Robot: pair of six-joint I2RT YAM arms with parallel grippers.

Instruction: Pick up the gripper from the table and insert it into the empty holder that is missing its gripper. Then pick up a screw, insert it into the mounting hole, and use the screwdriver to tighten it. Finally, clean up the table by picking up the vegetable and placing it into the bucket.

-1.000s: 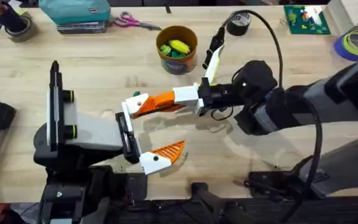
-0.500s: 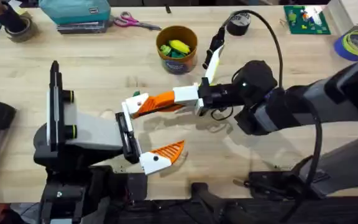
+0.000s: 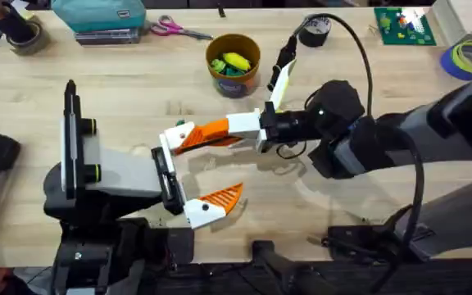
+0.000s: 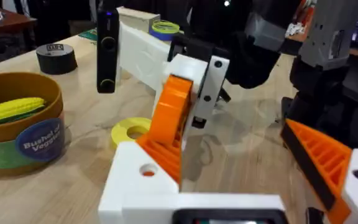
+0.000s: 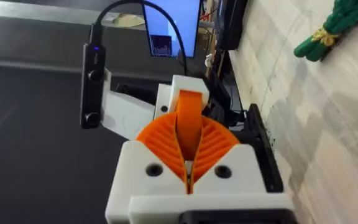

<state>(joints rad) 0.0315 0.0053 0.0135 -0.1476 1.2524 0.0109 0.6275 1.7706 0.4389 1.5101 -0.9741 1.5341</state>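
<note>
Looking down, I see my right fingers (image 3: pixel 188 138) clenched on the orange gripper (image 3: pixel 210 133) at the left arm's far holder (image 3: pixel 169 139), my left fingers (image 3: pixel 185 176) released, and the bucket (image 3: pixel 233 64) farther off on the surface (image 3: pixel 138 90).

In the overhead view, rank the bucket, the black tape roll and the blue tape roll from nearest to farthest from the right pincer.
From the right pincer at mid-table:
1. The bucket, just beyond it, toward the far edge.
2. The black tape roll, at the far edge, right of the bucket.
3. The blue tape roll, in the far right corner.
</note>
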